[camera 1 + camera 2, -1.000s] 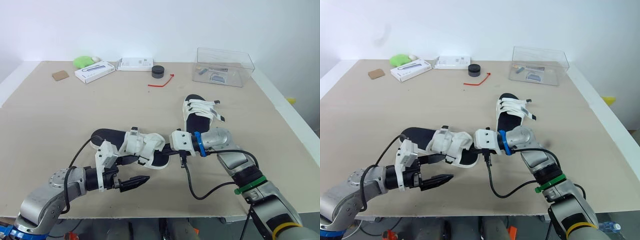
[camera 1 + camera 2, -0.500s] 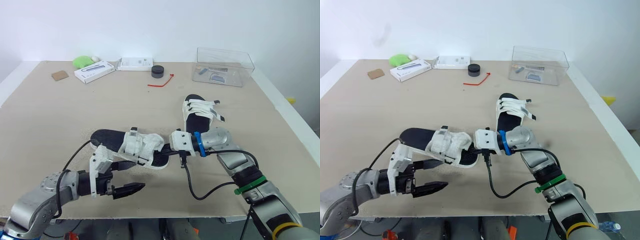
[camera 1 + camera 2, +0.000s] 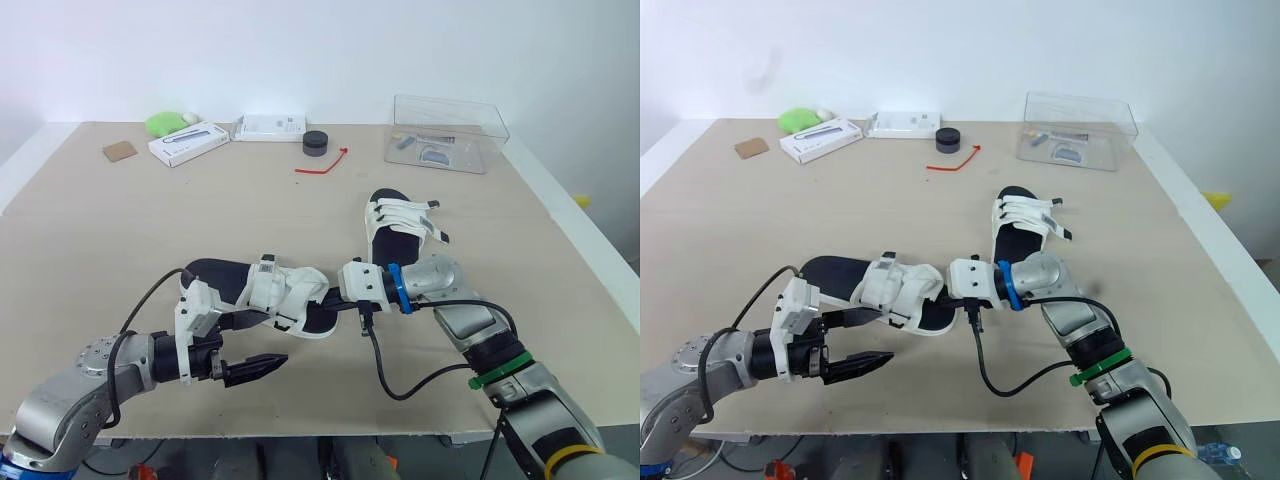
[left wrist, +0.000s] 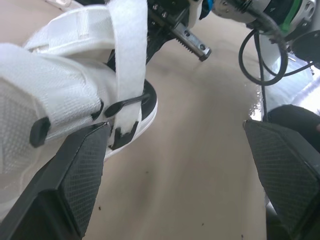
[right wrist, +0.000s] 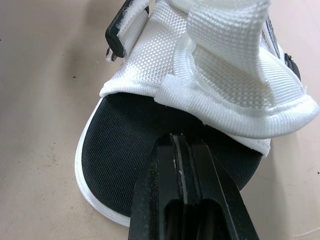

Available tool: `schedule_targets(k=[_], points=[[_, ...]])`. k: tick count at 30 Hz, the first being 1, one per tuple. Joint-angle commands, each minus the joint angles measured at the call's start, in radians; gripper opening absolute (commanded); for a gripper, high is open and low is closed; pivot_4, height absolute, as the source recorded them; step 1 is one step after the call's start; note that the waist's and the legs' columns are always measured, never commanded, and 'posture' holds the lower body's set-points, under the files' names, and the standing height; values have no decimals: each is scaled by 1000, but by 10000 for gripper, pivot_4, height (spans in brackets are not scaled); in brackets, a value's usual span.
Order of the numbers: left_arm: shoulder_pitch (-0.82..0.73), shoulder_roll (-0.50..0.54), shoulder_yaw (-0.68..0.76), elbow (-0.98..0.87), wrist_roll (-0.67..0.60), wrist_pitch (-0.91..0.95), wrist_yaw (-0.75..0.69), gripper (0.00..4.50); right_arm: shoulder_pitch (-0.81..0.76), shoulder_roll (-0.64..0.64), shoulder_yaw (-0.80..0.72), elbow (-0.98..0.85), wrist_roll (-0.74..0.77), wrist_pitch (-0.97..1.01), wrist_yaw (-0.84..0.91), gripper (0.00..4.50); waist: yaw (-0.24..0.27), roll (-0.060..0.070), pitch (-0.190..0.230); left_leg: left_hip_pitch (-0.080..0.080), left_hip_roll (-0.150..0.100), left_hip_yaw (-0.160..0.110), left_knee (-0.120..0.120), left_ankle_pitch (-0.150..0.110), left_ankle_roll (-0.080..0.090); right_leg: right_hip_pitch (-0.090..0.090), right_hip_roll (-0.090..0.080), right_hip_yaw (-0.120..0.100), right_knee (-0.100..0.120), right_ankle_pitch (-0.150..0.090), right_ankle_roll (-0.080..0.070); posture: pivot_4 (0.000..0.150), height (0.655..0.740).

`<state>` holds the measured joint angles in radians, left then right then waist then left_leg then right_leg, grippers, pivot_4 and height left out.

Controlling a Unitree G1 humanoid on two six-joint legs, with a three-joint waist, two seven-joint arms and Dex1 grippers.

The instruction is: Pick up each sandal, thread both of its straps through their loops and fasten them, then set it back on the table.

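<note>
Left gripper [image 3: 272, 338]: fingers spread, just beside black-soled sandal with white fabric straps [image 3: 285, 295] | Right gripper [image 5: 179, 145]: fingers pressed together, tips over sandal's footbed

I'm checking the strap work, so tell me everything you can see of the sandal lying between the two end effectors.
The near sandal has a black footbed, white sole edge and broad white woven straps with black loops; one strap drapes down its side. It lies on the table. The right end effector, shut, meets its footbed at the toe end; the left end effector, open, hovers close beside it.
</note>
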<state>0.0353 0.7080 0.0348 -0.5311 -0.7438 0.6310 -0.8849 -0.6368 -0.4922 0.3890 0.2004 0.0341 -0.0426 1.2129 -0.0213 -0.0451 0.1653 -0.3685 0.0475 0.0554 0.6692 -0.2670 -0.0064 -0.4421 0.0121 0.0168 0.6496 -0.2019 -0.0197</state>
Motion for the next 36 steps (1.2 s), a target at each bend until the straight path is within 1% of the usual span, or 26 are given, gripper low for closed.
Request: schedule_targets(k=[1,8,15,22,28,36], points=[[-26,-16,-34,-7,27,-24,-4,43974,8,-4,12,16,-29,11,-4,0,0,0,0,0,0,0,0,0,0,0,0,0,0,0,0,1500,7400],[-49,-45,-74,15,68,-25,6,43974,16,-13,7,8,-28,14,-6,0,0,0,0,0,0,0,0,0,0,0,0,0,0,0,0,1500,7400],[-58,-47,-52,30,80,-31,-3,43974,13,-14,5,10,-28,15,-7,0,0,0,0,0,0,0,0,0,0,0,-1,0,0,0,1,1500,7400],[-45,-44,-12,21,58,-21,10,43974,11,-10,7,15,-27,12,-6,0,0,0,0,0,0,0,0,0,0,0,0,0,0,0,1,1500,7400],[-35,-38,2,24,65,-16,18,43974,9,-7,9,19,-27,10,-6,0,0,0,0,0,0,0,0,0,0,0,0,0,0,0,1,1500,7400],[-62,-53,-46,39,86,-18,9,43974,7,-3,9,24,-30,7,-9,0,0,0,0,0,0,0,0,0,0,0,0,0,0,0,1,1500,7400]])
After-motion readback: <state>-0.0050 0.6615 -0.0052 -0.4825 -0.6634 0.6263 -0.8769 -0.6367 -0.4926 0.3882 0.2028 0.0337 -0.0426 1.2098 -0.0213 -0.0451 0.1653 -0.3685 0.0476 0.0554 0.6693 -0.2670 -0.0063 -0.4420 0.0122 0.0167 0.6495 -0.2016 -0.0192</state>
